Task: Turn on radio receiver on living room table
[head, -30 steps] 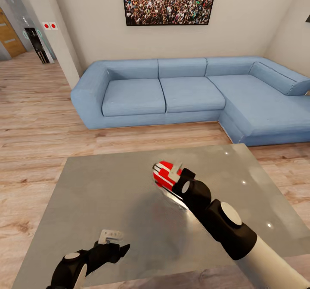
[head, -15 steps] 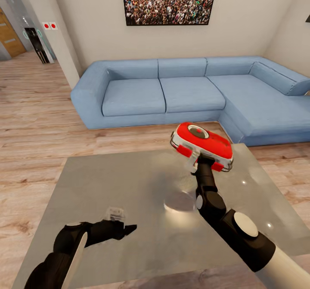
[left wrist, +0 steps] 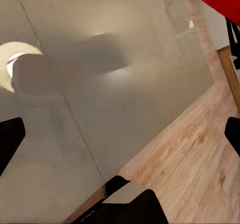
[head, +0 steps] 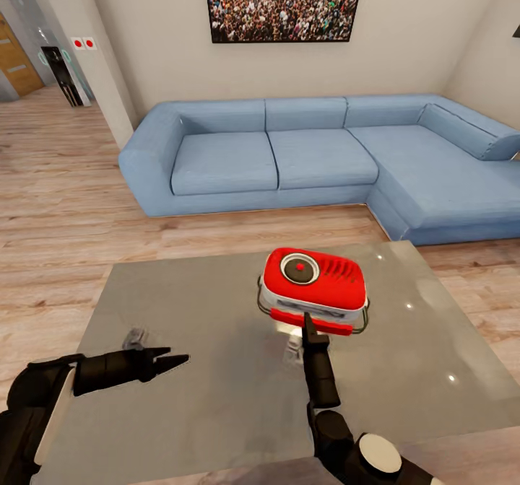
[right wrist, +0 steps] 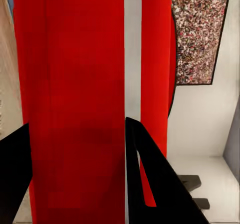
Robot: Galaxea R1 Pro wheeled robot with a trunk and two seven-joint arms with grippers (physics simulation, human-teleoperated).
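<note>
Gripping radio receiver [head: 313, 287], right gripper [head: 309, 324], above table [head: 180, 384]

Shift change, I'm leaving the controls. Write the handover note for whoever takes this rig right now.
Right gripper: shut on the radio's near edge, holding it above the table, dial face up.
Left gripper: open, holding nothing, low over the table's left part.
Sofa beyond the table.
Done: radio grasped.
Left: switch it on. Nothing in the pictures tells whether it is already on, so check the dial first. The left gripper is free for that; setting the radio down first may be steadier.
</note>
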